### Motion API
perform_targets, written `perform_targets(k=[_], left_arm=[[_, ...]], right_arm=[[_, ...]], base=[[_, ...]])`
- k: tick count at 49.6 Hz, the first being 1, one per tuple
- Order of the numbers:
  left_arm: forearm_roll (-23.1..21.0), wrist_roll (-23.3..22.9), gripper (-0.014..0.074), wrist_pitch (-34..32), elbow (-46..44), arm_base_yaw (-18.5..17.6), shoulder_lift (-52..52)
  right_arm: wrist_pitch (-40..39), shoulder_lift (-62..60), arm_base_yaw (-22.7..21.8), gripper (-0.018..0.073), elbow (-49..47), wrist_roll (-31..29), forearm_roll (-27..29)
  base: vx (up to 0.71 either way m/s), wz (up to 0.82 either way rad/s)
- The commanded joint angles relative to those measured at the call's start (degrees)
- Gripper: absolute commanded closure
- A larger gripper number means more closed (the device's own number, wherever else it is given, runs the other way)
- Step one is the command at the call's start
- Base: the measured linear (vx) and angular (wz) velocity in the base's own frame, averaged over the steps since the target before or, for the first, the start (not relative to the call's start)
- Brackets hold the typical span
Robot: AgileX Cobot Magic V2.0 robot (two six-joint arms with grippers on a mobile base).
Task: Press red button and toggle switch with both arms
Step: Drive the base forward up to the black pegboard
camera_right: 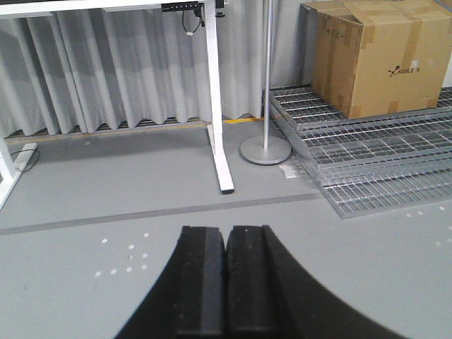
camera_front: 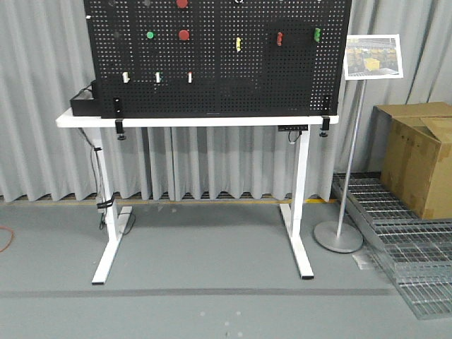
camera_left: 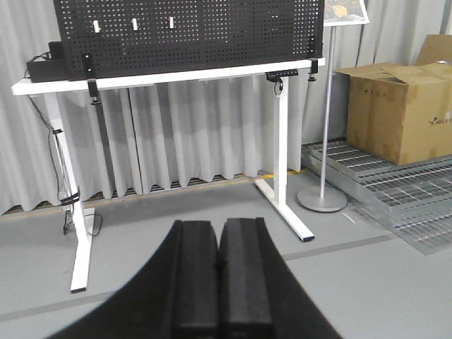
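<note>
Faces a white desk (camera_front: 198,121) set against grey curtains (camera_front: 42,85). On the desk, upright and clamped at the front edge near both corners, a black pegboard (camera_front: 212,92) spanning almost the whole width. In the pegboard's upper left part, a red button (camera_front: 183,34), just right of a green button (camera_front: 150,34). Straight above, another red cap cut by the top edge, and further right a third red piece on a dark plate. Lower down, towards the pegboard's bottom left corner, a row of three small white switches (camera_front: 157,77). Toggle switch not to be made out: too small and dark against the board. At the desk's left edge, a black box (camera_front: 83,102). Right of the desk, on the floor, a sign stand (camera_front: 339,236), and beyond it a cardboard box (camera_front: 420,155) by metal grating (camera_front: 409,247).

Left claw (camera_left: 220,233) pressed together, pads touching, gripping nothing, low over the grey floor and well apart from the desk. Right claw (camera_right: 226,236) likewise closed tight with nothing between the pads, aimed at the floor near the desk's right leg (camera_right: 215,106).
</note>
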Motion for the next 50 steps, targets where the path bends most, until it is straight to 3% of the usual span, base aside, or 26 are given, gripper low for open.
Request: perform_targets(k=[1, 50], left_arm=[[-0.21, -0.43, 0.0594, -4.8, 1.8, -0.11, -0.91], [-0.21, -0.43, 0.0594, -4.8, 1.8, -0.11, -0.91]], right_arm=[[-4.63, -0.97, 0.0, 0.0563, 0.69, 0.0, -0.5], [-4.63, -0.89, 0.01, 0.0563, 0.69, 0.0, -0.5]], base=[[0.38, -0.05], [0.49, 0.03]])
